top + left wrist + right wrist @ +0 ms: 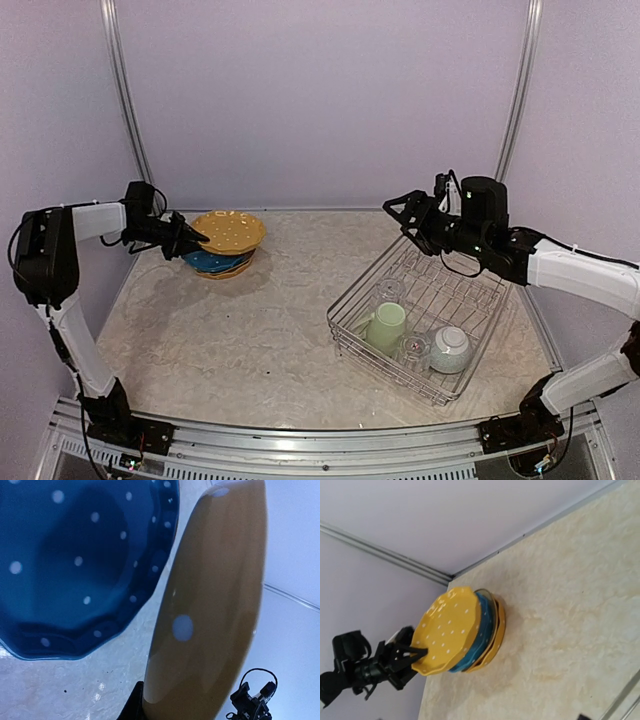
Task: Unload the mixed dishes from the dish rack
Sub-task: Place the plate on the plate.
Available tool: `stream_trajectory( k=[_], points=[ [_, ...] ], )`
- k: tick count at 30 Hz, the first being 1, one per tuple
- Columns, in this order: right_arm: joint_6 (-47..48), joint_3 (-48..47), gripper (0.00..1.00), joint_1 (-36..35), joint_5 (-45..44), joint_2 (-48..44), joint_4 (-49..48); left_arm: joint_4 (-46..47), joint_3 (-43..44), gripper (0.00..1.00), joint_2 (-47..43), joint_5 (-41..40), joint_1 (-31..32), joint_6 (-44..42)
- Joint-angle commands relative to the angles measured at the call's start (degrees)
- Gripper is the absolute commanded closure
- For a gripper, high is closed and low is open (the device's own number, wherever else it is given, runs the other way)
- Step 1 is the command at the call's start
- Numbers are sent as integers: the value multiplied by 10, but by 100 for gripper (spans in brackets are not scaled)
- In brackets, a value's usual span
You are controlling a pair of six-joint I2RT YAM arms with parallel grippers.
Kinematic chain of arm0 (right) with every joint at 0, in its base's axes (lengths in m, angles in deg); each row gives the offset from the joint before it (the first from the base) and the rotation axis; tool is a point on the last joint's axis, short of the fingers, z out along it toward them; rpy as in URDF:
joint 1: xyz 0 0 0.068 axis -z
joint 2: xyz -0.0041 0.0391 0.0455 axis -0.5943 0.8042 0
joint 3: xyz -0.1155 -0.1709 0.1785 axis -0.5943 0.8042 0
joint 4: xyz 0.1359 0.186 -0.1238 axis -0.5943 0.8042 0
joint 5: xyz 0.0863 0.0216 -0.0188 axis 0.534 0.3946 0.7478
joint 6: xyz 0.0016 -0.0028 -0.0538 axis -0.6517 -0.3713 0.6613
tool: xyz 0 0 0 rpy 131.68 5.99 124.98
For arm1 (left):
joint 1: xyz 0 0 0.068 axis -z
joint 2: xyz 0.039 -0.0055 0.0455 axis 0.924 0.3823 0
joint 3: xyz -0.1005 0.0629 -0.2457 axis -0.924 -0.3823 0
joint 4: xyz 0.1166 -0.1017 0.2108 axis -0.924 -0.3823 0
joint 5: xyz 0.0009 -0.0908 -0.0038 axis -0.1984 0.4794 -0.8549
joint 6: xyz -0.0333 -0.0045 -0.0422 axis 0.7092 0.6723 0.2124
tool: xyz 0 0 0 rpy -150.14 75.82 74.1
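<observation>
My left gripper [196,240] is shut on the near rim of a yellow dotted plate [230,230] and holds it tilted on top of a stack at the back left. Under it lie a blue plate [213,262] and another yellow plate [232,270]. The left wrist view shows the held plate's underside [215,605], the blue plate [75,565] and one dark finger [131,706]. The dish rack [470,290] at the right holds a pale green mug [385,326], a clear glass [389,291], a second glass [415,348] and a small bowl [450,348]. My right gripper [397,213] hovers open and empty over the rack's far corner.
The right wrist view shows the stack from the side: the yellow plate [447,630], the blue plate [484,627], the bottom yellow plate [499,630] and the left gripper [410,654]. Purple walls close in the back and sides. The marble tabletop [260,330] lies between stack and rack.
</observation>
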Motion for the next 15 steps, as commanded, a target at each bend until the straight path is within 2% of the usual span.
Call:
stream_trajectory(
  k=[1,9,15],
  points=[
    [11,14,20,12,-12,-19,24,-55,55,100,-22,-31,-23,-56],
    [13,30,20,19,-12,-43,28,-111,86,100,-29,-120,-27,-102],
    [20,38,20,21,-26,-64,39,-116,94,100,-21,-133,-28,-111]
  ],
)
